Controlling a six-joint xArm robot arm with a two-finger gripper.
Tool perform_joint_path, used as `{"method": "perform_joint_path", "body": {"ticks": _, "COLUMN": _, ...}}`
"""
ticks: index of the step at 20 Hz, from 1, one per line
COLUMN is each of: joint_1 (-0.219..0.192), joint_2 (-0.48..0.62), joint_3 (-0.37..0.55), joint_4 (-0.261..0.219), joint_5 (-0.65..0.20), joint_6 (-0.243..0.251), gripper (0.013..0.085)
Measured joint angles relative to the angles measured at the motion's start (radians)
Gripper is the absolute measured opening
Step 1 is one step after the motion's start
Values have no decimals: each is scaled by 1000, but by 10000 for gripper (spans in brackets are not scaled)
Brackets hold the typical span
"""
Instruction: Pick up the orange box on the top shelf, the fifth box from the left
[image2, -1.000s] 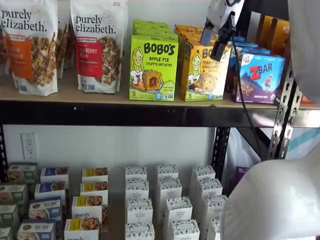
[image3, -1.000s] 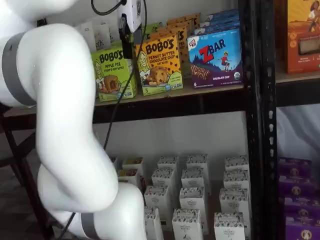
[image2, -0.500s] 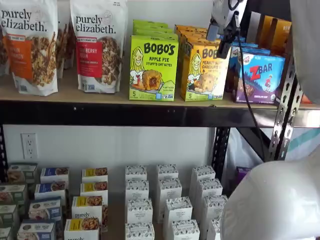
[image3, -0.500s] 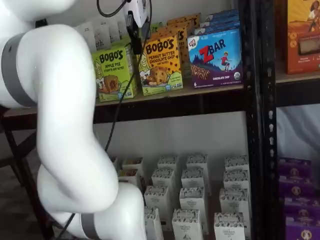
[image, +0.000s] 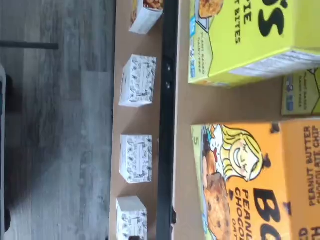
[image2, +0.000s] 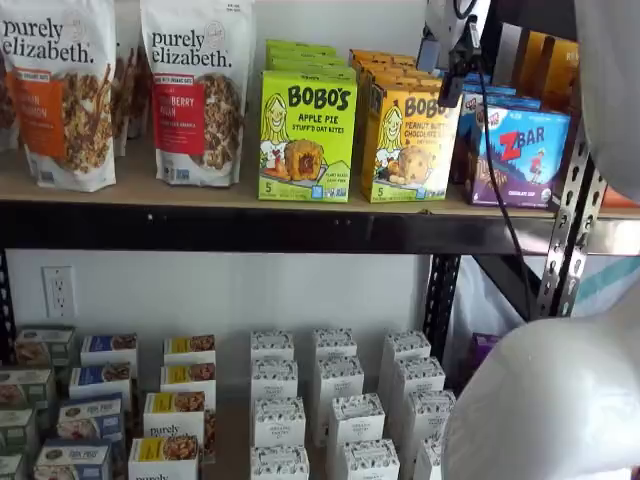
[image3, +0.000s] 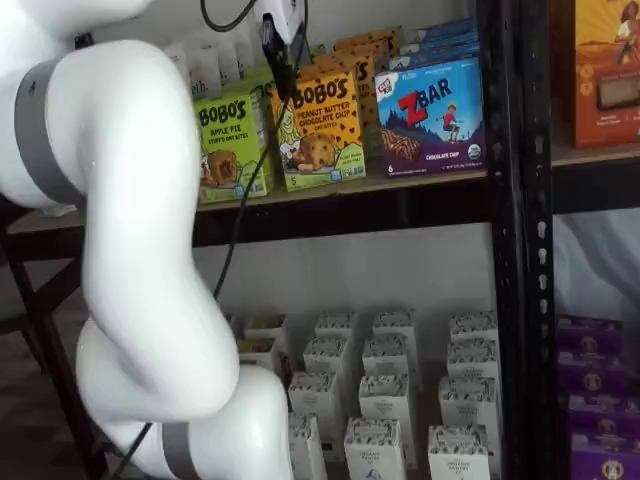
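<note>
Orange box (image2: 409, 145) sits untouched on the top shelf (image2: 200, 190); the spread hand (image2: 447, 70) has risen.

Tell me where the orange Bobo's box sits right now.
In both shelf views the orange box stands upright at the front of the top shelf, between the lime-green Apple Pie box and the blue ZBar box.

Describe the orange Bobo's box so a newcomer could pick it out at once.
Find the top shelf, the tan board with a black front rail. After the two Purely Elizabeth bags stand three front boxes; the orange box is the middle one. Its yellow-orange face reads Peanut Butter Chocolate Chip, whereas the Bobo's Apple Pie box is lime green and the ZBar box is blue-purple.
</note>
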Motion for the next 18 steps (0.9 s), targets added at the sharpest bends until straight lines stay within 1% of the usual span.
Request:
{"method": "perform_joint_path", "body": {"ticks": 5, "joint_1": 7, "joint_2": 36, "joint_3": -43, "joint_4": -17, "joint_5": 24, "joint_6": 3, "gripper": 850}}
{"method": "perform_joint_path", "body": {"ticks": 11, "joint_1": 14, "joint_2": 93, "joint_3": -100, "joint_4": -18, "joint_5": 55, "joint_6": 9, "gripper": 850}}
{"method": "perform_joint_path", "body": {"ticks": 14, "joint_1": 19, "joint_2": 118, "joint_3": -118, "joint_4": -21, "joint_5": 51, "joint_6": 14, "gripper": 850}}
{"method": "perform_joint_path", "body": {"ticks": 18, "joint_1": 19, "joint_2": 153, "joint_3": -154, "joint_4": -13, "joint_5": 53, "joint_6": 16, "gripper": 850}}
